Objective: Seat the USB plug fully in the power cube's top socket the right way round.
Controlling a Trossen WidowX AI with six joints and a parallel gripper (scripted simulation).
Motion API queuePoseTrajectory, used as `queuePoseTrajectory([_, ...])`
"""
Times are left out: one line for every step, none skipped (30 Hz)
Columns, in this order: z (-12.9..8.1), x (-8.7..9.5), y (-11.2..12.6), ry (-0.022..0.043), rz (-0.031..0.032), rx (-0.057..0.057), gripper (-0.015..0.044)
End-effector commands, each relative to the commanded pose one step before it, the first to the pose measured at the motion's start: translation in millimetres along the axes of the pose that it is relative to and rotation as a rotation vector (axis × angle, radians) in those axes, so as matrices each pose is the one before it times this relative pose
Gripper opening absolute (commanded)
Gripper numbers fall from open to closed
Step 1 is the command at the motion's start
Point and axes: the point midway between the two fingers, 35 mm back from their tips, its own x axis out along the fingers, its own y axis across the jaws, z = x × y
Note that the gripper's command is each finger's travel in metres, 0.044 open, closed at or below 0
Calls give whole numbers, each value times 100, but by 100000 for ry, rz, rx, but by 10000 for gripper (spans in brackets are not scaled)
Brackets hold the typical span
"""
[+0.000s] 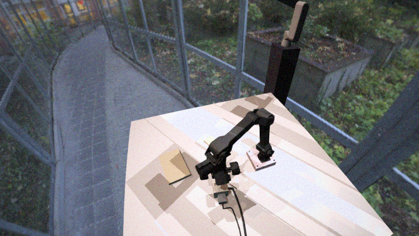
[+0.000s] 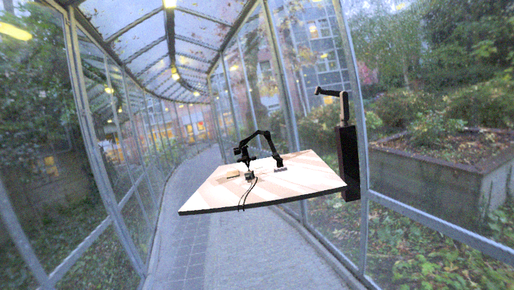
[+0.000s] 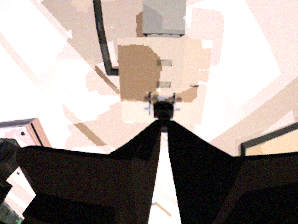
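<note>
The pale power cube (image 1: 216, 188) (image 3: 197, 55) stands on the table with slots showing in its top in the wrist view. My gripper (image 3: 164, 126) points down over the cube's near part. It is shut on the small black USB plug (image 3: 163, 108), which shows just beyond the fingertips. In the top and exterior views the arm and the small scale hide the plug. Whether its tip is inside a socket, how deep, and which way round it is cannot be told.
A grey block (image 1: 223, 198) (image 3: 164, 17) adjoins the cube's far side in the wrist view. Black cables (image 1: 238, 202) (image 3: 101, 37) run beside it over the table's front edge. A tan book-like slab (image 1: 167, 167) (image 2: 232, 173) lies to the left. The arm's base plate (image 1: 255, 165) is at the right.
</note>
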Motion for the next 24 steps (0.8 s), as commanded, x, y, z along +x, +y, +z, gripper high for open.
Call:
queuePoseTrajectory([-43,177,14,253,19,128,0])
queuePoseTrajectory([0,12,0,0,0,0,0])
queuePoseTrajectory([0,12,0,0,0,0,0])
queuePoseTrajectory([0,12,0,0,0,0,0])
queuePoseTrajectory([0,12,0,0,0,0,0])
queuePoseTrajectory([0,12,0,0,0,0,0])
queuePoseTrajectory([0,12,0,0,0,0,0])
queuePoseTrajectory([0,12,0,0,0,0,0])
queuePoseTrajectory([0,12,0,0,0,0,0])
queuePoseTrajectory([0,12,0,0,0,0,0])
queuePoseTrajectory([0,12,0,0,0,0,0])
queuePoseTrajectory([0,12,0,0,0,0,0])
queuePoseTrajectory([0,12,0,0,0,0,0])
queuePoseTrajectory([0,12,0,0,0,0,0])
queuePoseTrajectory([0,12,0,0,0,0,0])
queuePoseTrajectory([0,12,0,0,0,0,0])
queuePoseTrajectory([0,12,0,0,0,0,0])
queuePoseTrajectory([0,12,0,0,0,0,0])
queuePoseTrajectory([0,12,0,0,0,0,0])
queuePoseTrajectory([0,12,0,0,0,0,0])
queuePoseTrajectory([0,12,0,0,0,0,0])
queuePoseTrajectory([0,12,0,0,0,0,0])
queuePoseTrajectory([0,12,0,0,0,0,0])
queuePoseTrajectory([0,12,0,0,0,0,0])
